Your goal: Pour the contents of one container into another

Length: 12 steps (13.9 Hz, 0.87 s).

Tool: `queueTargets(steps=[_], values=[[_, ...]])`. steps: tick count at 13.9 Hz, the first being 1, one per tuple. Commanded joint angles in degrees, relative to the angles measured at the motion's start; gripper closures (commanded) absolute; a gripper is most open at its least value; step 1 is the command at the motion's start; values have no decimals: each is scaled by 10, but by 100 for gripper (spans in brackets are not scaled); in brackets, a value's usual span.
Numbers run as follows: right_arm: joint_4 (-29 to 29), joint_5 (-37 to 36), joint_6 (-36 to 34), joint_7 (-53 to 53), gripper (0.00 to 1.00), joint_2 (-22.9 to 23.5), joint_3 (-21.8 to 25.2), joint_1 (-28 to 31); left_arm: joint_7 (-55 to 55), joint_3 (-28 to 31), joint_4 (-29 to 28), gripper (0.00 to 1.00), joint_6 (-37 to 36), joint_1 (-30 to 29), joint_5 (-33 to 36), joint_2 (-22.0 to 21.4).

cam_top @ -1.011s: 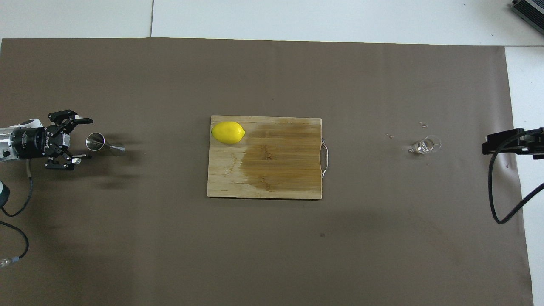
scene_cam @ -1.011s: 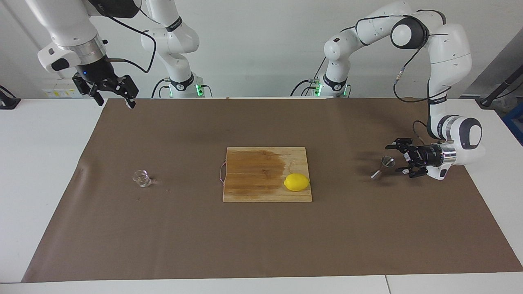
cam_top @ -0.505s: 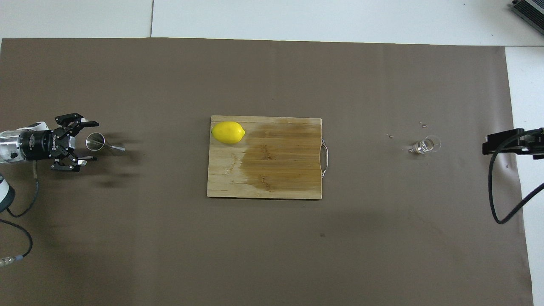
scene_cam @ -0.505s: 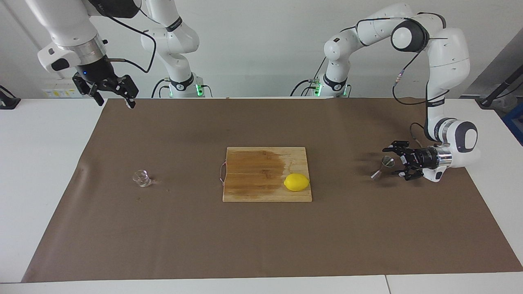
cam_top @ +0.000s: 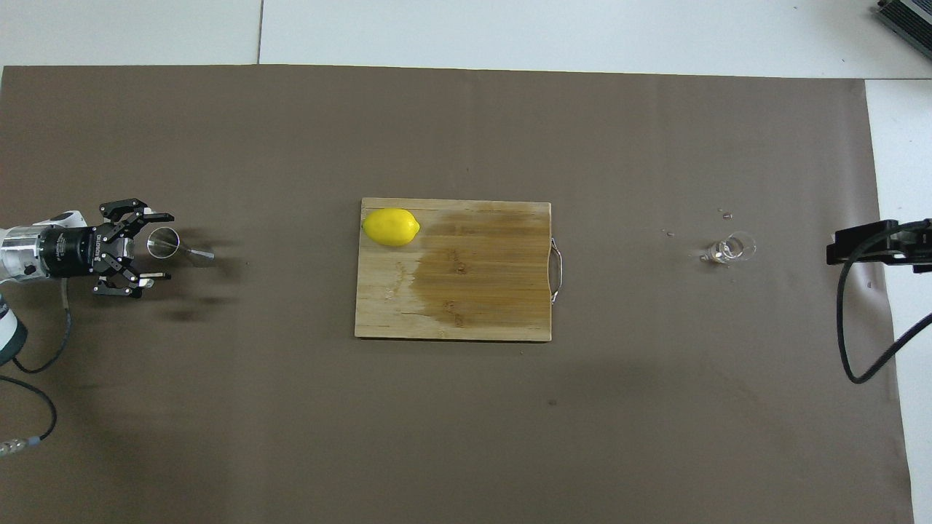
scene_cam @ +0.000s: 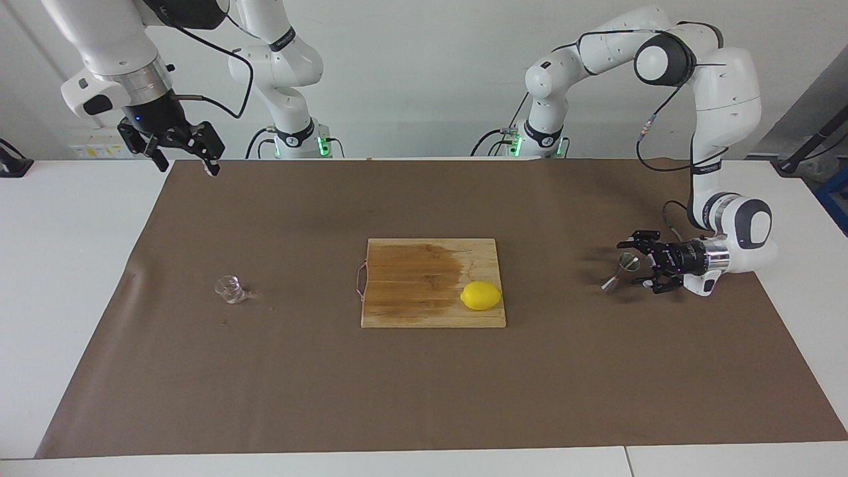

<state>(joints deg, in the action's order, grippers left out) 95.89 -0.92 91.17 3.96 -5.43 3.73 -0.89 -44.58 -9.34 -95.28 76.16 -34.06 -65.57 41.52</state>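
Note:
A small steel jigger (scene_cam: 621, 270) (cam_top: 172, 247) stands upright on the brown mat toward the left arm's end of the table. My left gripper (scene_cam: 633, 263) (cam_top: 164, 246) lies level just above the mat, open, with a finger on each side of the jigger's upper cone, not closed on it. The clear glass cup (scene_cam: 230, 289) (cam_top: 730, 249) stands alone on the mat toward the right arm's end. My right gripper (scene_cam: 187, 158) waits open, raised high over the mat's edge at that end, holding nothing.
A wooden cutting board (scene_cam: 411, 285) (cam_top: 473, 291) with a darker patch lies mid-table, and a yellow lemon (scene_cam: 481, 295) (cam_top: 391, 227) rests on its corner toward the left arm's end. A few droplets spot the mat beside the cup. A brown mat (scene_cam: 424, 384) covers the table.
The left gripper has come down beside the jigger, so its open fingers now flank the upper cone. The right arm, cup, jigger and lemon have not moved.

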Motion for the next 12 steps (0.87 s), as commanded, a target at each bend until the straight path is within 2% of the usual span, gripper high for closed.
queueTargets(steps=[1,12], values=[[12,14,1,-9,0,-12,5,-2,13,-4,-5,0,13,0,6,3],[12,14,1,-9,0,-12,5,-2,13,-12,-18,0,13,-10,3,1]])
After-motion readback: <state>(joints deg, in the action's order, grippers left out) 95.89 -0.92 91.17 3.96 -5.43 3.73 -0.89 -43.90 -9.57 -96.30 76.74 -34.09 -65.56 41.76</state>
